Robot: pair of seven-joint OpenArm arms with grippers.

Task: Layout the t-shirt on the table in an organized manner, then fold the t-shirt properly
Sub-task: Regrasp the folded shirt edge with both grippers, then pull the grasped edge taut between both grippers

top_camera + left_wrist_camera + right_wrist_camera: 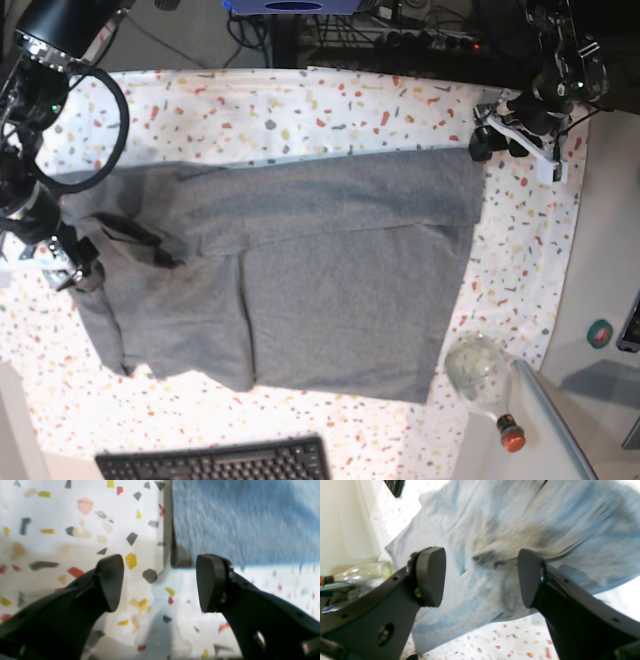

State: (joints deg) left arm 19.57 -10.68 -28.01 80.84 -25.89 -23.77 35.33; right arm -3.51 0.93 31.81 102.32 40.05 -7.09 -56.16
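Left claw (pixel 160 582): I am seeing it spread wide with nothing between its fingers, hanging over the speckled worktop (pixel 75 537) beside the shirt's corner.

Right claw (pixel 481 577): I am seeing it spread too, gripping nothing, hovering over the bunched sleeve end of the cloth; the fabric is lying loose beyond and between its fingers.

T-shirt (pixel 330 290): it is lying on the worktop, mostly flat. In the base view it is stretching from the right claw (pixel 78 270) across toward the left claw (pixel 515 140). One long band along the far side is folded over the body. The end under the right claw is rumpled, with dark creases.

T-shirt corner (pixel 181 558): in the left wrist view it is sitting just ahead of the left claw's fingers, slightly to one side, and I cannot tell whether it is touching them.

Bottle (pixel 482 375): a clear one with a red cap is lying near the shirt's edge, well apart from both claws.

Keyboard (pixel 215 462): it is sitting at the worktop's near edge, apart from the shirt.
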